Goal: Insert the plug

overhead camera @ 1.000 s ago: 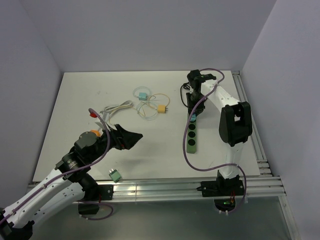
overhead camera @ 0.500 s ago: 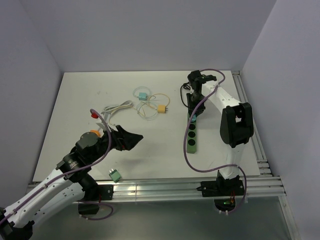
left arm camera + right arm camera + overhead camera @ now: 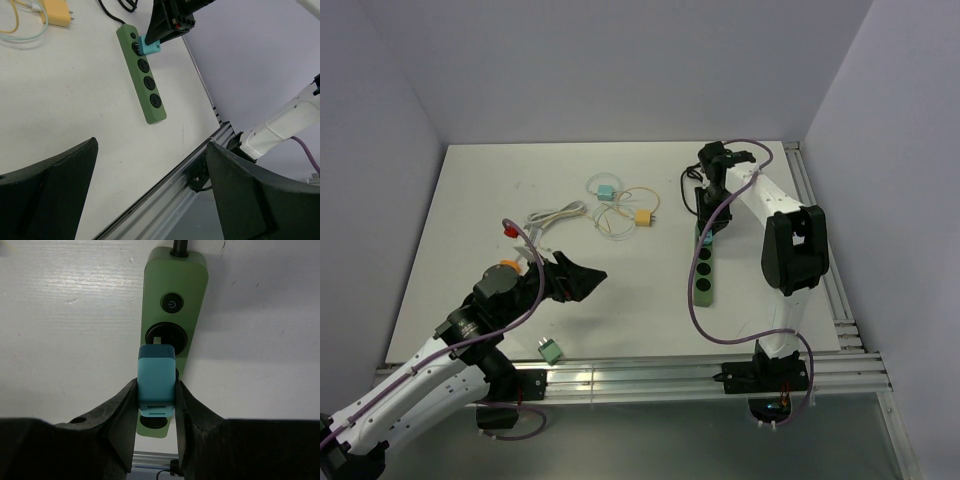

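Note:
A green power strip (image 3: 704, 265) lies on the white table at the right; it also shows in the left wrist view (image 3: 144, 80) and the right wrist view (image 3: 172, 305). My right gripper (image 3: 156, 390) is shut on a teal plug (image 3: 156, 380) and holds it right over the strip, just below the socket (image 3: 166, 336) next to the switch. The plug's prongs are hidden. The plug also shows in the left wrist view (image 3: 149, 46). My left gripper (image 3: 582, 277) is open and empty, high over the table at the front left.
A second teal plug (image 3: 606, 190) and a yellow plug (image 3: 642, 216) with thin looped cables lie mid-table. A white cable (image 3: 555, 215) and a red-tipped piece (image 3: 506, 228) lie to their left. A green plug (image 3: 549, 349) lies by the front rail (image 3: 670, 375).
My right wrist has shifted very slightly to the right with the teal plug in it. My left arm has hardly moved.

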Controlling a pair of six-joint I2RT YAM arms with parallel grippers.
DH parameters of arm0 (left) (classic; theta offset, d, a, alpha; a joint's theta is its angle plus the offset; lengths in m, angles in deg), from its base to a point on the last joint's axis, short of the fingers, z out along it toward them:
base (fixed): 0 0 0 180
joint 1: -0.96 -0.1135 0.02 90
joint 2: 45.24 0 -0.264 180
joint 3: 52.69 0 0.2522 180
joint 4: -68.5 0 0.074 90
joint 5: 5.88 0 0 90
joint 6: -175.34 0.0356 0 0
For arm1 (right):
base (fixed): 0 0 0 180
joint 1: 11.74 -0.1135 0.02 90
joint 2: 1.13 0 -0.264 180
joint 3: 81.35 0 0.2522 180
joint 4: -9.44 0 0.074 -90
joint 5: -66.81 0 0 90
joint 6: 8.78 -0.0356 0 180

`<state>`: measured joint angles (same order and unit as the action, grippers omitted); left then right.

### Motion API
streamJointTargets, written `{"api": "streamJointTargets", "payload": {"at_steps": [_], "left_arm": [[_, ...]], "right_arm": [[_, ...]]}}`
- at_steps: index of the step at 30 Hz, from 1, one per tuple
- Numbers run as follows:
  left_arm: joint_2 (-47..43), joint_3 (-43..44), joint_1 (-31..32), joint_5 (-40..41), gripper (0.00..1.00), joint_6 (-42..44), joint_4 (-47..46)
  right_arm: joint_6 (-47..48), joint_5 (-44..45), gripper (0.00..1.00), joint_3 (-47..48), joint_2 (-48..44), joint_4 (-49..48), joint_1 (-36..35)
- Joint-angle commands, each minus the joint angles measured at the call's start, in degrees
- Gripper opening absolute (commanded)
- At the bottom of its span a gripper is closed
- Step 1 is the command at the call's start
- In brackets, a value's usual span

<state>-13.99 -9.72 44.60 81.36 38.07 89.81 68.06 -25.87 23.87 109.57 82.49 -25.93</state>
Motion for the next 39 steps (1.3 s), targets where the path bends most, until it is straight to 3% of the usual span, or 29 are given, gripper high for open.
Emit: {"api": "streamJointTargets", "payload": {"at_steps": [1,18,26,32,39], "left_arm": [[-0.1,-0.3,0.0,-0.8,0.95,0.5,-2.6],[-1.2,0.1,0.0,0.7,0.96,1.2,-0.2],[-1.1,0.1,0.0,0.6,0.96,1.1,-0.2],[-1.0,0.0,0.0,0.5,0.96,1.0,-0.5],[0.3,0.6,0.0,-1.3,0.96,0.3,-0.9]], "right_arm": [[0.2,0.2,0.0,-0.2,-1.6,1.9,0.7],[-2.0,7.6,0.0,3.9,8.7,-0.5,1.5],[-3.1,12.3,0.0,-2.9,11.0,-3.8,1.4],[-6.2,13.0,0.0,-12.4,4.0,-8.4,0.8],[-6.2,8.7,0.0,-8.8,7.0,-8.6,0.8]]}}
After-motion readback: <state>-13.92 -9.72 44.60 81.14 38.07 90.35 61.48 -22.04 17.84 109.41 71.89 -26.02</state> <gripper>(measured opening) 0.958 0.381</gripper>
